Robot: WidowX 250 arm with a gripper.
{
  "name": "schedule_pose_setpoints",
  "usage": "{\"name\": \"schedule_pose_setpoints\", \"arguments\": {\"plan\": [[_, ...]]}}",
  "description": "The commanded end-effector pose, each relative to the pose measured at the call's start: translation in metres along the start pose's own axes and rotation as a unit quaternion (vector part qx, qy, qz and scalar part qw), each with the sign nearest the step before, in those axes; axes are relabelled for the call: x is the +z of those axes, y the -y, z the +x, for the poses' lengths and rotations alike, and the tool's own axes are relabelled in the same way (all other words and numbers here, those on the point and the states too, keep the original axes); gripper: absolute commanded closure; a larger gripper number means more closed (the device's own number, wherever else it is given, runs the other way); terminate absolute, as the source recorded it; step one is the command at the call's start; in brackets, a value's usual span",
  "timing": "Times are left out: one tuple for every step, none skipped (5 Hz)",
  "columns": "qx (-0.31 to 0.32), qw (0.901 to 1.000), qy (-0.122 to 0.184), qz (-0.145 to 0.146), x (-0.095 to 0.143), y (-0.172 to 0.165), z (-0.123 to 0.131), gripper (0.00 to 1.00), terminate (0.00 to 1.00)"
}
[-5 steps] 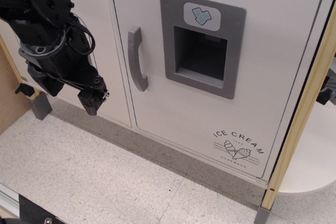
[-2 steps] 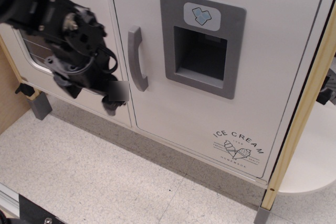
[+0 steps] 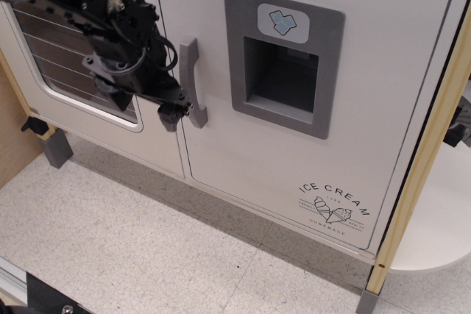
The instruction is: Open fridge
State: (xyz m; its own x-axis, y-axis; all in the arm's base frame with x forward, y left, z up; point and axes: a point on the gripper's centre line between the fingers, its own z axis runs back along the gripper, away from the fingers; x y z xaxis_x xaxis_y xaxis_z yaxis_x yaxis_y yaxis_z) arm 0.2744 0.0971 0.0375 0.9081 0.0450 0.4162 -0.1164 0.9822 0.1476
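1. The fridge [image 3: 309, 71] is the large white door that fills the middle and the right of the picture, and it sits flush in its frame, so it is shut.
2. Its grey bar handle [image 3: 191, 82] stands upright near the left edge of the door.
3. At 3 o'clock from the handle is the grey dispenser panel [image 3: 283, 60] with an ice-cube icon at its top.
4. The "ICE CREAM" print [image 3: 335, 204] is at about 5 o'clock on the door.
5. The black gripper [image 3: 174, 112] comes in from 10 o'clock, and its tip is at the lower end of the handle, touching it or just beside it.
6. I cannot tell if the fingers are spread or closed, because they are dark and overlap the handle.
7. At 9 o'clock from the fridge is the oven door [image 3: 73, 64] with wire racks behind its window.
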Motion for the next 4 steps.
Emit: {"name": "schedule_pose_setpoints", "arguments": {"plan": [[0.025, 0.9984, 0.045, 0.024, -0.011, -0.019, 0.051, 0.00, 0.00], [0.008, 0.9982, 0.057, 0.020, -0.018, -0.017, 0.060, 0.00, 0.00], [-0.010, 0.9979, 0.064, 0.006, -0.025, -0.012, 0.062, 0.00, 0.00], [-0.005, 0.9972, 0.074, 0.005, -0.026, -0.009, 0.065, 1.00, 0.00]]}}
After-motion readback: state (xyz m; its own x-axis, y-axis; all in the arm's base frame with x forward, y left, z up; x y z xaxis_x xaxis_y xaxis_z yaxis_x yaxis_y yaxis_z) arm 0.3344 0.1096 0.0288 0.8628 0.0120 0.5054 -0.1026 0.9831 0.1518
